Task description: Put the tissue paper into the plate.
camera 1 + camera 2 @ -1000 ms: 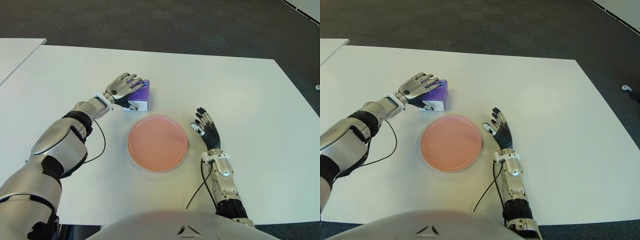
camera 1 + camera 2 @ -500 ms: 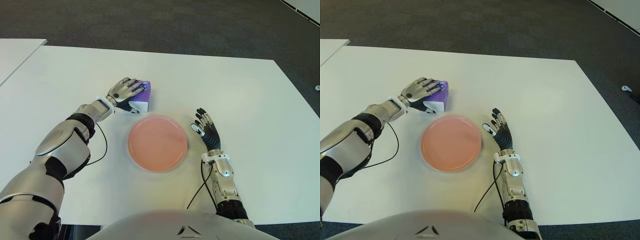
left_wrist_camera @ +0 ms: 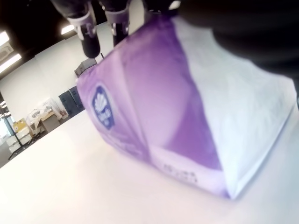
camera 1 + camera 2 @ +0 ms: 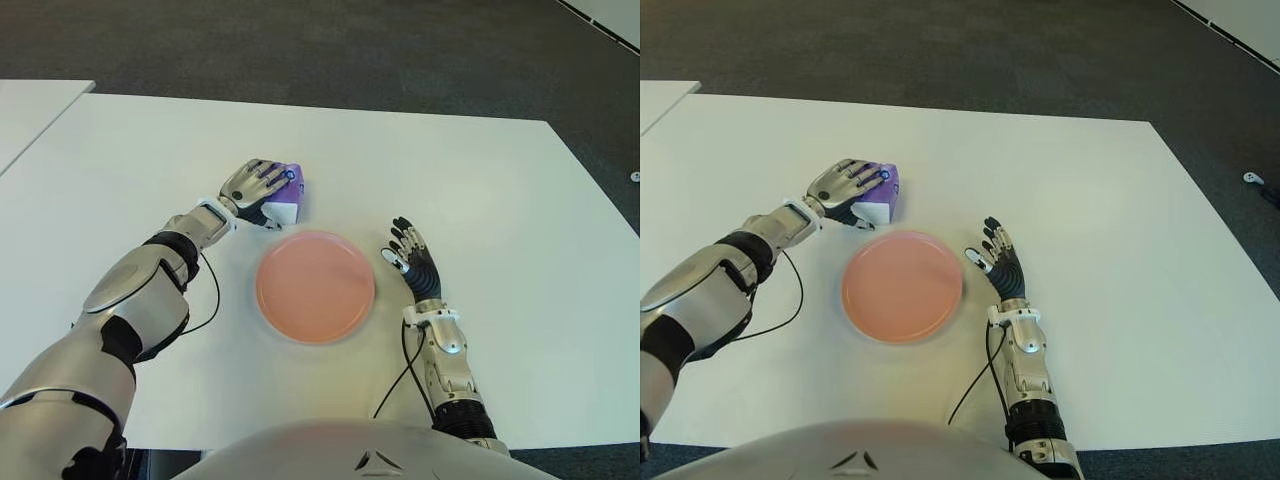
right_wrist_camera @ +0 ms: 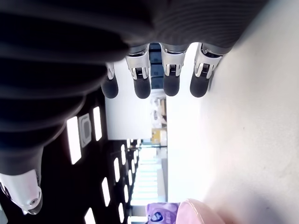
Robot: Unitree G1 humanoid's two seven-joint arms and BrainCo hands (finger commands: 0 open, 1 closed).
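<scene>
The left hand [image 4: 258, 186] lies over the top of the tissue paper pack [image 4: 285, 200], fingers [image 3: 88, 28] draped across its far purple face and thumb at the near side, not closed around it. The pack, purple and white, sits on the white table [image 4: 480, 180] just beyond the far-left rim of the pink plate [image 4: 315, 285]. The plate holds nothing. The left arm stretches forward from the near left, the wrist low over the table. The right hand [image 4: 412, 262] shows just right of the plate, fingers [image 5: 171, 79] straight and slightly spread, holding nothing, pointing away from the robot.
</scene>
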